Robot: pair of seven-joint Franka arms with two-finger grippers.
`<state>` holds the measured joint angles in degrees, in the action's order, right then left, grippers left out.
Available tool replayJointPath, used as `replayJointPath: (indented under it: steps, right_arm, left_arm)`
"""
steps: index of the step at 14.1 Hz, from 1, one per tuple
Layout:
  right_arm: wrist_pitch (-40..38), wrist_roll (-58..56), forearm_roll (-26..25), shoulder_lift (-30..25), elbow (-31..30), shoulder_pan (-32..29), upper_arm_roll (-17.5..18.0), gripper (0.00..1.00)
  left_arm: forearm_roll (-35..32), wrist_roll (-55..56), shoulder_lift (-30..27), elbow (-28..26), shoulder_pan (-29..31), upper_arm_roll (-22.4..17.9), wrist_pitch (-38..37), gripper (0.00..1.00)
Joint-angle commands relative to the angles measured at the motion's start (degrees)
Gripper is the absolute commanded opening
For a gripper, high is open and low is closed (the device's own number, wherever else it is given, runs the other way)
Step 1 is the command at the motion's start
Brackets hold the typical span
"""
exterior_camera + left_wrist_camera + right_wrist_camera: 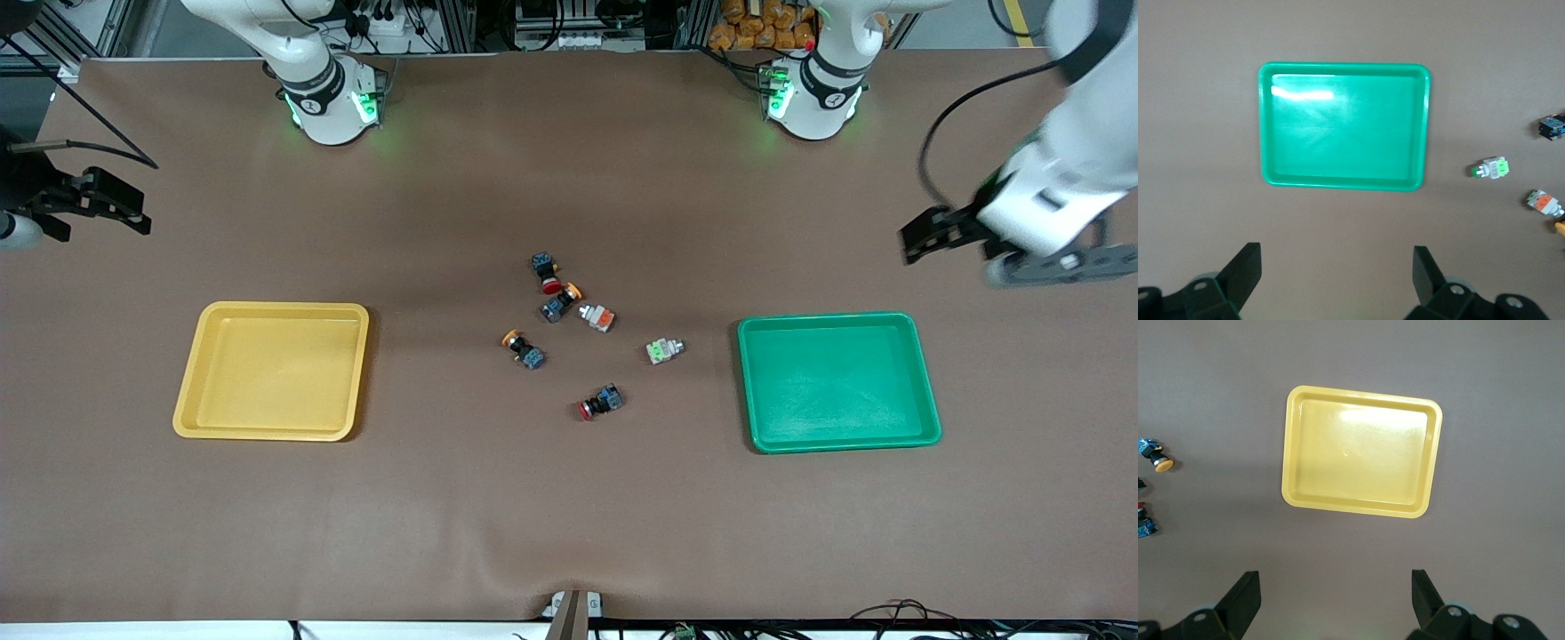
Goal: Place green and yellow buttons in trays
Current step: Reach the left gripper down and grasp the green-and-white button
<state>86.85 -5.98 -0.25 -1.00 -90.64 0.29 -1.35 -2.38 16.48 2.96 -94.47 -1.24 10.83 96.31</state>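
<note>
Meanwhile both trays lie bare, yellow tray (271,370) toward the right arm's end, green tray (837,381) toward the left's, the green button (663,350) and two yellow buttons (523,347) between them on the tabletop, while left gripper (929,233) and right gripper (111,204) hover with jaws wide apart, holding nothing.

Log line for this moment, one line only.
left claw open, over bare table | right claw open, same | green tray, yellow tray empty | buttons between trays

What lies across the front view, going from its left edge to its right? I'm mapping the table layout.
Right gripper → yellow tray → yellow button → green button → green tray → left gripper.
</note>
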Motion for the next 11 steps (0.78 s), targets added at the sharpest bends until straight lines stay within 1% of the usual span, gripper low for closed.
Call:
replayJointPath:
  steps: [1,5,7,11]
  right_arm:
    - [-0.72,-0.35,-0.01,1.17,0.9,-1.52,0.65,1.0]
    - [-0.72,-0.44,-0.01,1.52,0.99,-1.6,0.65,1.0]
    - [-0.72,-0.44,-0.01,1.7,0.99,-1.6,0.65,1.0]
    - [-0.63,-0.61,-0.01,3.37,0.9,-1.6,0.65,1.0]
  left_arm:
    - [-1.32,9.23,3.79,-2.72,-2.09,2.78,5.97,1.0]
    - [-5.26,23.38,9.86,-7.91,-9.11,3.06,17.3,1.0]
    - [-6.15,29.46,12.93,-9.5,-11.49,3.06,21.8,1.0]
    - [-6.15,33.69,17.95,-10.64,-14.57,3.23,26.99,1.0]
